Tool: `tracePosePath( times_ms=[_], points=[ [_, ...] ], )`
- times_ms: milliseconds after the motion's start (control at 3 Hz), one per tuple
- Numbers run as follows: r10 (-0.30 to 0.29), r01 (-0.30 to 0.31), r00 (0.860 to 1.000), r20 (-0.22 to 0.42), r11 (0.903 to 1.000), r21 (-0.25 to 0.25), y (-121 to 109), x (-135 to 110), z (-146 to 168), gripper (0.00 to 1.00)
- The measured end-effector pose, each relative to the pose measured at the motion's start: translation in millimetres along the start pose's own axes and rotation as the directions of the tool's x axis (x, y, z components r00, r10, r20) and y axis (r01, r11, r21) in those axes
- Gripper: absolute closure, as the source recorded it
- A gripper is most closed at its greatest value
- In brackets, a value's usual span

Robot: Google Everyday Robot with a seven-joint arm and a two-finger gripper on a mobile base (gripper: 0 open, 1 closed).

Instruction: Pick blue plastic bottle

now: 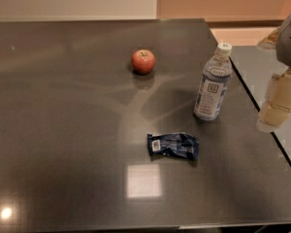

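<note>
Our gripper (280, 103) hangs right of the bottle (213, 84), apart; it is fully open. We should come in level and close around the label (212, 95).

tool (277, 103) at far right edge, pointing downward

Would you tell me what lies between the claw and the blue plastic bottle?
Nothing: the camera view shows only bare table between the blue plastic bottle and the claw at right.

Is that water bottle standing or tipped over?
Upright: the blue plastic bottle stands on its base on the table, white cap on top. The gripper hangs at the right edge, apart from it.
</note>
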State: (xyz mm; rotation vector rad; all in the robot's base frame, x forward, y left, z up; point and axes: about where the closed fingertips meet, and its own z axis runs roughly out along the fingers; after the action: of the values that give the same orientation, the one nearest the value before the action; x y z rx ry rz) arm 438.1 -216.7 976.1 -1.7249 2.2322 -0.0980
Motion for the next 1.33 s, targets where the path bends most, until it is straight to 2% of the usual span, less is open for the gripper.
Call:
tracePosePath(
  times_ms=[667,1333],
  points=[
    [0.0,0.0,1.0,0.0,1.0,0.0,0.0,0.0,0.0,0.0],
    [0.08,-0.083,0.991,0.108,0.9962,0.026,-51.5,-9.4,16.1,0.0]
  ],
)
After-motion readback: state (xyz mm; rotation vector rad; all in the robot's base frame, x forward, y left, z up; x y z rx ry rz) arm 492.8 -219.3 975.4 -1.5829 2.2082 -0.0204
